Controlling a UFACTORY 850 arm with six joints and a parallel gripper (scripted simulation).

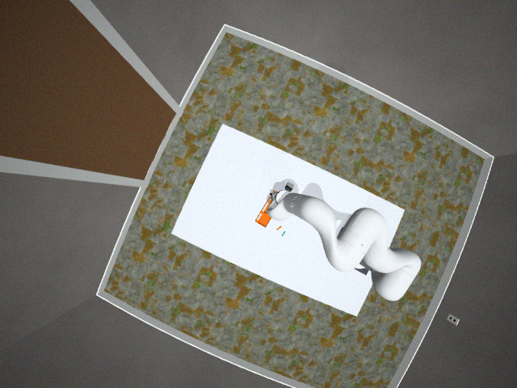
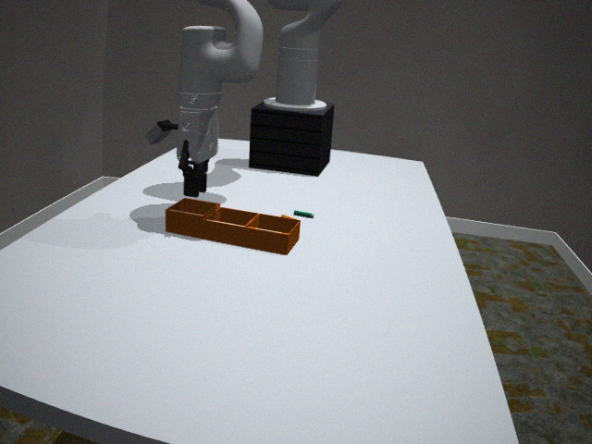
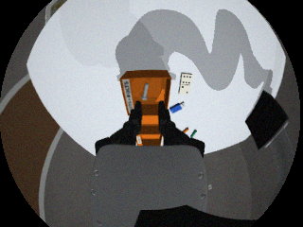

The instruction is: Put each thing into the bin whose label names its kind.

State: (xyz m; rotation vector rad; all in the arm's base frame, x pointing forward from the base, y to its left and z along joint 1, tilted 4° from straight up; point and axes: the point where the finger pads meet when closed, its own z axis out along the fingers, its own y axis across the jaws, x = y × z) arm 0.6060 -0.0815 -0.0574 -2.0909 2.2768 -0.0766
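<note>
Orange, shallow, rectangular three-compartment bin (image 2: 232,232) lying on the white table top (image 2: 287,310), long side running from the near left to the right in the exterior view; standing flat, all three compartments open to the top. Above its left end compartment, the dark two-finger gripper (image 2: 193,183) pointing straight down from the pale grey arm, fingertips just over the rim and not touching it as far as can be judged; fingers set partly apart with a narrow gap, gripping nothing. Through the wrist view, the gripper (image 3: 151,110) framing the bin (image 3: 147,97) lengthwise, with orange floor visible between the fingers; in the far compartment a small grey oblong piece (image 3: 144,91), kind impossible to tell. Just beside the bin's right end, on the table, a small green cylinder (image 2: 302,214) lying on its side, apart from the bin wall; next to it a small orange stick (image 1: 279,228), nearly hidden behind the bin in the exterior view. Seen only from the wrist, a small blue cylinder (image 3: 177,108) on the table near the bin's side, and a white domino-like tile with black pips just beyond it. At the back of the table, a black ribbed pedestal (image 2: 320,143) carrying the arm's base.
</note>
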